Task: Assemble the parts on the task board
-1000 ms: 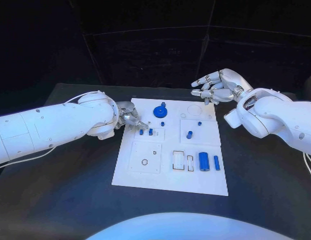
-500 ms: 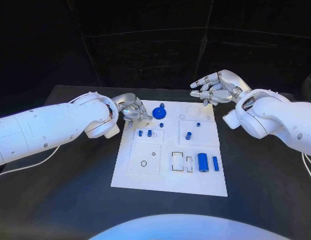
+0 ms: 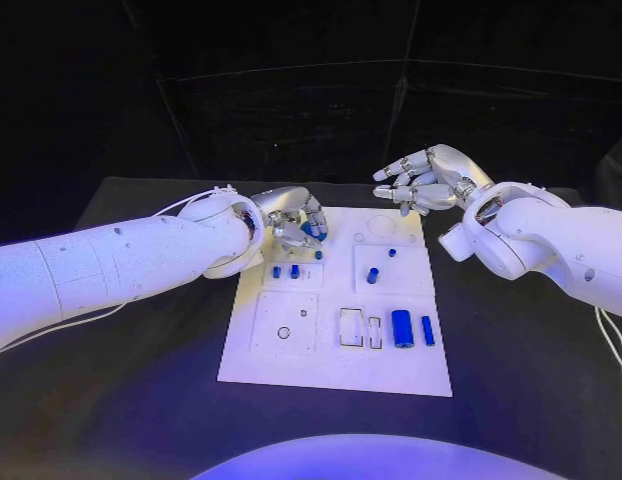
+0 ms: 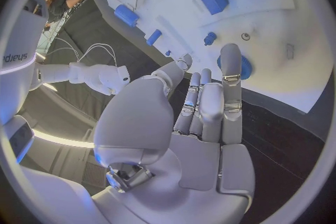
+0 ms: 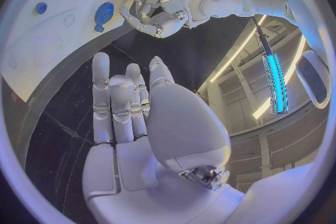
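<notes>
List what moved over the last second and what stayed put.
The left hand travelled from the left edge of the white task board toward its far end and now hovers over the round blue gear-like part, holding nothing. The right hand stayed raised and open beyond the far right corner. The small blue parts lie unchanged.

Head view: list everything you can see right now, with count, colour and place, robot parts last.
Table: one, black, under everything.
Task board: one, white, middle of the table.
Round blue part: one, blue disc, far left area of the board, just under the left hand's fingers.
Small pegs: two, blue, upright in the left block below that hand.
Centre peg: one, blue, with a smaller blue piece beyond it.
Large cylinder: one, blue, near right part of the board, a thinner blue cylinder to its right.
Left hand: silver, over the board's far left corner, holding nothing.
Right hand: silver, fingers apart, above the board's far right edge.
</notes>
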You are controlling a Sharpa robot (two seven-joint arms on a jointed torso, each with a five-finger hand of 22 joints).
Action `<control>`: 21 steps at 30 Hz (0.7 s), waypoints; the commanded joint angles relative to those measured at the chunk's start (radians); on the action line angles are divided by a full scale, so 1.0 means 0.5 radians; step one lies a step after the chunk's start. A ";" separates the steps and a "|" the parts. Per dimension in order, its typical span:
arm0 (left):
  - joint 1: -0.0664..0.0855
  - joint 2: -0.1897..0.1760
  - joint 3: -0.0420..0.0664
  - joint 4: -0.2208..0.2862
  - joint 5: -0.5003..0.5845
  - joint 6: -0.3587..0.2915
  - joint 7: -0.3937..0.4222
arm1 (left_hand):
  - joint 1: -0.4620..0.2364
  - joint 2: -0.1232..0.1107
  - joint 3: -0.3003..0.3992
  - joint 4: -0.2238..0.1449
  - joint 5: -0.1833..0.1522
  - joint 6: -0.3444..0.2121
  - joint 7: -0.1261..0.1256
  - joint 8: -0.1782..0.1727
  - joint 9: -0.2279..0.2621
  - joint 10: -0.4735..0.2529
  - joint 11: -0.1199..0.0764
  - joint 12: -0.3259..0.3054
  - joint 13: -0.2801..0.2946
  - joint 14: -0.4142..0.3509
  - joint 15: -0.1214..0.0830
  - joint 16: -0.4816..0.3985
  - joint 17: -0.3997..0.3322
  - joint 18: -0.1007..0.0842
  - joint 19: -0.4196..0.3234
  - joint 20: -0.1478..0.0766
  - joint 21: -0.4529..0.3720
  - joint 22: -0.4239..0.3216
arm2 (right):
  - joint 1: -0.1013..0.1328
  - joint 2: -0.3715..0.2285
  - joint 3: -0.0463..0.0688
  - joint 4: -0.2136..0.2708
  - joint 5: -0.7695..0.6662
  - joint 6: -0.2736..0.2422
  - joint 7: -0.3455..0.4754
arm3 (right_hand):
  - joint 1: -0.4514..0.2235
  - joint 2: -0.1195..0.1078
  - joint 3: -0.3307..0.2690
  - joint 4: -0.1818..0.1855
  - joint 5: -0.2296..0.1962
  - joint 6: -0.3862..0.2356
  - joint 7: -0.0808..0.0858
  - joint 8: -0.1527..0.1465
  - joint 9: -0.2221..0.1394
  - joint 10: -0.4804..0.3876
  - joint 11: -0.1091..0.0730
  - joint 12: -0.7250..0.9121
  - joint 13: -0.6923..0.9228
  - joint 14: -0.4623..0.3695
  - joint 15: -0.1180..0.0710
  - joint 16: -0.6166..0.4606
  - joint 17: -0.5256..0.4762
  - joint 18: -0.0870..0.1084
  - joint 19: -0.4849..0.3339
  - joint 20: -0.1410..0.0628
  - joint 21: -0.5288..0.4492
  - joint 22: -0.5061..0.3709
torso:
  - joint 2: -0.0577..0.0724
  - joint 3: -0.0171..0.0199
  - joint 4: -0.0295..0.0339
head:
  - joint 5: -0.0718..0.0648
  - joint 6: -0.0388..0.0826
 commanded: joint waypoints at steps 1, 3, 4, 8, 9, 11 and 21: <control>0.003 0.037 -0.015 -0.046 -0.301 0.059 0.041 | -0.018 -0.031 -0.021 0.016 -0.002 0.035 -0.003 -0.043 -0.038 0.030 -0.005 -0.038 -0.057 0.085 -0.006 0.145 0.149 -0.059 0.114 -0.006 0.221 0.214 | 0.004 0.002 0.001 0.003 0.004 0.007 0.012 | -0.002 0.010 -0.010 0.001 0.011 -0.015 0.005 0.006 -0.002 -0.015 -0.001 0.014 -0.003 -0.012 0.006 -0.009 0.002 0.041 -0.008 0.009 -0.011 -0.003 | -0.001 -0.0010 0.005 | -0.007 -0.003; 0.003 0.060 -0.025 -0.071 -0.334 0.092 0.016 | -0.023 -0.035 -0.040 0.025 0.000 0.050 -0.006 -0.069 -0.059 0.042 -0.008 -0.059 -0.088 0.117 -0.011 0.199 0.202 -0.076 0.165 -0.011 0.324 0.314 | 0.004 0.002 0.001 0.003 0.004 0.007 0.012 | -0.002 0.010 -0.010 0.001 0.011 -0.015 0.005 0.006 -0.002 -0.015 -0.001 0.014 -0.003 -0.012 0.006 -0.009 0.002 0.041 -0.008 0.009 -0.011 -0.003 | -0.001 -0.0012 0.005 | -0.008 -0.003; 0.003 0.072 -0.029 -0.083 -0.349 0.110 0.004 | -0.021 -0.034 -0.049 0.029 0.001 0.061 -0.007 -0.082 -0.069 0.051 -0.011 -0.068 -0.104 0.127 -0.011 0.213 0.212 -0.081 0.186 -0.015 0.362 0.351 | 0.004 0.003 0.001 0.004 0.004 0.007 0.013 | -0.002 0.010 -0.010 0.001 0.011 -0.015 0.005 0.006 -0.002 -0.015 -0.001 0.014 -0.003 -0.012 0.006 -0.009 0.002 0.041 -0.008 0.009 -0.011 -0.003 | -0.002 -0.0014 0.005 | -0.008 -0.004; 0.002 0.109 -0.038 -0.122 -0.380 0.149 -0.028 | -0.019 -0.035 -0.069 0.036 -0.001 0.085 -0.013 -0.104 -0.088 0.064 -0.015 -0.088 -0.136 0.141 -0.017 0.229 0.219 -0.093 0.216 -0.020 0.428 0.417 | 0.004 0.003 0.001 0.005 0.004 0.006 0.014 | -0.002 0.010 -0.010 0.001 0.011 -0.015 0.005 0.006 -0.002 -0.015 -0.001 0.014 -0.003 -0.012 0.006 -0.009 0.002 0.041 -0.008 0.009 -0.011 -0.003 | -0.003 -0.0009 0.003 | -0.007 -0.006; 0.002 0.118 -0.039 -0.132 -0.384 0.157 -0.036 | -0.018 -0.034 -0.072 0.037 -0.002 0.088 -0.013 -0.108 -0.091 0.066 -0.015 -0.091 -0.141 0.143 -0.018 0.230 0.219 -0.094 0.220 -0.021 0.434 0.423 | 0.004 0.004 0.001 0.005 0.004 0.006 0.014 | -0.002 0.010 -0.010 0.001 0.011 -0.015 0.005 0.006 -0.002 -0.015 -0.001 0.014 -0.003 -0.012 0.006 -0.009 0.002 0.041 -0.008 0.009 -0.011 -0.003 | -0.003 -0.0014 0.003 | -0.008 -0.006; 0.002 0.136 -0.041 -0.151 -0.391 0.171 -0.046 | -0.013 -0.032 -0.075 0.038 -0.002 0.096 -0.014 -0.115 -0.097 0.071 -0.016 -0.097 -0.151 0.148 -0.019 0.235 0.221 -0.096 0.227 -0.023 0.448 0.437 | 0.004 0.006 0.001 0.005 0.004 0.005 0.015 | -0.002 0.010 -0.010 0.001 0.011 -0.015 0.005 0.006 -0.002 -0.015 -0.001 0.014 -0.003 -0.012 0.006 -0.009 0.002 0.041 -0.008 0.009 -0.011 -0.003 | -0.004 -0.0022 0.005 | -0.010 -0.004; -0.002 0.203 -0.043 -0.222 -0.434 0.286 -0.077 | 0.018 0.006 -0.057 0.038 -0.002 0.170 -0.031 -0.132 -0.118 0.138 -0.028 -0.118 -0.198 0.164 -0.030 0.244 0.217 -0.112 0.261 -0.033 0.531 0.525 | 0.004 0.017 0.001 -0.001 0.004 0.008 0.017 | 0.001 0.011 -0.009 0.000 0.013 -0.016 0.005 0.006 -0.002 -0.015 -0.002 0.015 -0.004 -0.012 0.006 -0.010 0.003 0.041 -0.008 0.009 -0.011 -0.003 | -0.003 -0.0016 0.006 | -0.011 -0.007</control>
